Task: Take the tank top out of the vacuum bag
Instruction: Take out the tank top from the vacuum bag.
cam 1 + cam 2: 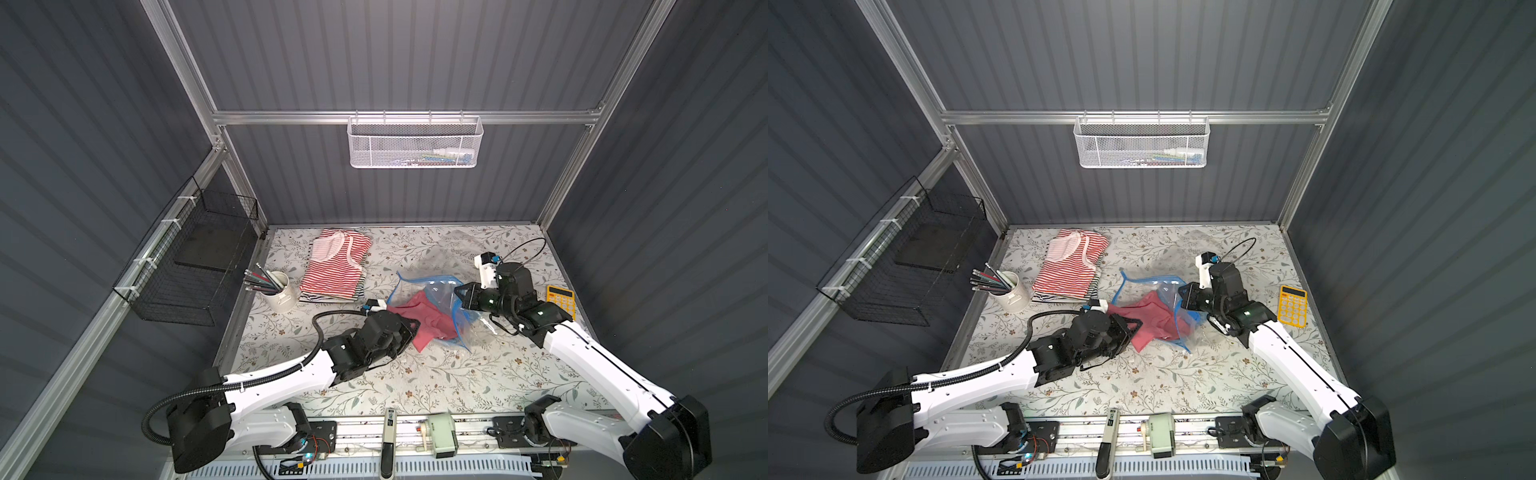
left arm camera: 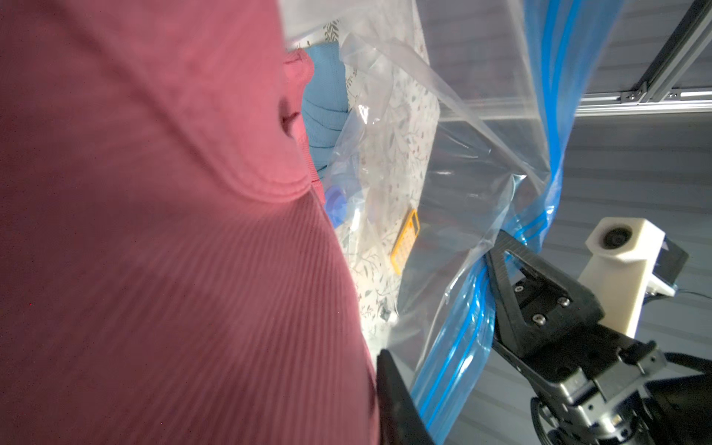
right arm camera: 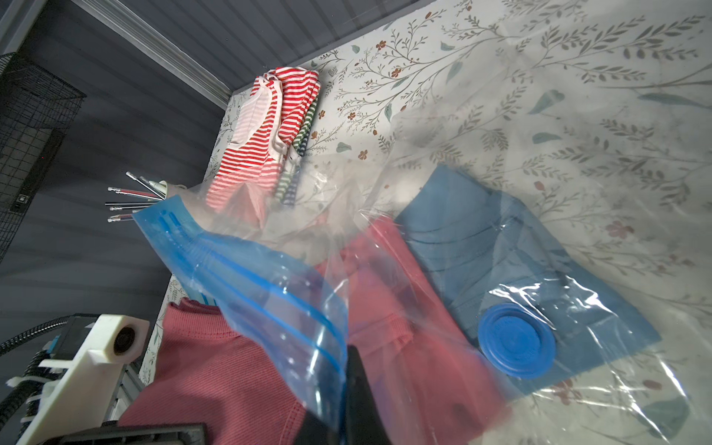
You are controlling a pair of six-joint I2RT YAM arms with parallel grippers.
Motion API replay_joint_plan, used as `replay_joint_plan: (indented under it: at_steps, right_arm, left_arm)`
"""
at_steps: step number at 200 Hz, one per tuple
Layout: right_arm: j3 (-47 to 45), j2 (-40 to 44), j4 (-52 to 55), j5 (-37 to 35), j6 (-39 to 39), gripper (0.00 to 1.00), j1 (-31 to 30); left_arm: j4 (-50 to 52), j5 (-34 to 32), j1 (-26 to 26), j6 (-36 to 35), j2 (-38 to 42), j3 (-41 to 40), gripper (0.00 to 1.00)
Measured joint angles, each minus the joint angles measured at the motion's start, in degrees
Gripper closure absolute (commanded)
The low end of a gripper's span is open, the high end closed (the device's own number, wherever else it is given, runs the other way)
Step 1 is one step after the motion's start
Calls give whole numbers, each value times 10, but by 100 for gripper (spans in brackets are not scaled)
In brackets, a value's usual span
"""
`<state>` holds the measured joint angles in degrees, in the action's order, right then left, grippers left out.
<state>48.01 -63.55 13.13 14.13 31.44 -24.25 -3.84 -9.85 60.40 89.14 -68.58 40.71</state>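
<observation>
Top views both showing clear vacuum bag (image 1: 436,286) lying mid-counter (image 1: 457,382), pink tank top (image 1: 415,322) spilling partly out of its mouth. Right end effector (image 1: 458,292) clamping fully closed on bag's blue zip strip (image 2: 554,185). Left end effector (image 1: 411,328) sitting at tank top; grip impossible to tell. Blue valve cap (image 3: 516,339) lying over blue garment (image 3: 462,231) inside bag.

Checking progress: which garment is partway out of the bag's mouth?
The pink ribbed top: it straddles the mouth of the vacuum bag. The blue garment lies wholly inside by the valve cap; the striped tops are stacked outside.
</observation>
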Motion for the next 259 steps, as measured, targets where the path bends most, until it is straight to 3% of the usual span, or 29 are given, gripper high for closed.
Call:
replay_joint_plan:
  at_steps: [14,29,40,60,122,147,175,183,197,259]
  right_arm:
    - [0,0,2,0,0,100,0]
    - [0,0,2,0,0,100,0]
    - [0,0,2,0,0,100,0]
    - [0,0,2,0,0,100,0]
    - [0,0,2,0,0,100,0]
    - [0,0,2,-1,0,100,0]
    - [0,0,4,0,0,100,0]
    - [0,0,5,0,0,100,0]
    - [0,0,7,0,1,100,0]
    - [0,0,9,0,7,100,0]
  left_arm:
    - [1,6,0,0,4,-3,81]
    - [3,11,0,1,7,-4,95]
    - [2,16,0,-2,13,-9,100]
    - [5,22,0,4,27,-20,94]
    - [64,50,0,11,90,-21,95]
    - [62,60,0,12,101,-21,81]
    - [57,72,0,9,99,-21,77]
    - [46,75,0,10,94,-21,79]
    - [29,80,0,12,84,-21,100]
    - [-1,69,0,13,95,-66,100]
